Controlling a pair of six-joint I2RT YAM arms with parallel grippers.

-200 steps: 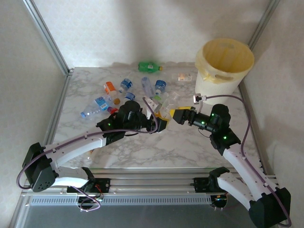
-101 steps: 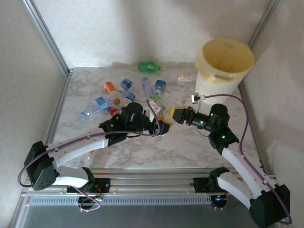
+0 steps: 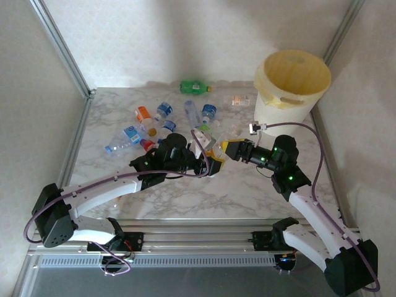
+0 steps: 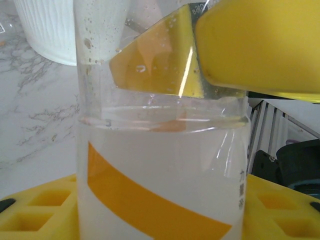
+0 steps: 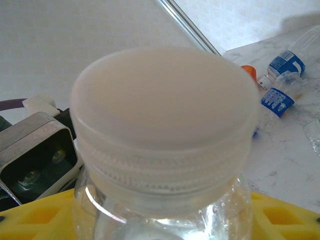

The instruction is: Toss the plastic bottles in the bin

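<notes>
Now the left fingers clamp the orange-labelled bottle left of the bin, its cap pointing at the right fingers. Those straddle its neck, grip unclear.

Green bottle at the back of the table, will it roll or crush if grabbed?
Probably rolls: the green bottle lies on its side on the smooth marbled table. Likely light, being small plastic. Its body looks uncrushed, so a squeeze may dent it.

About eleven plastic bottles, one bin
</notes>
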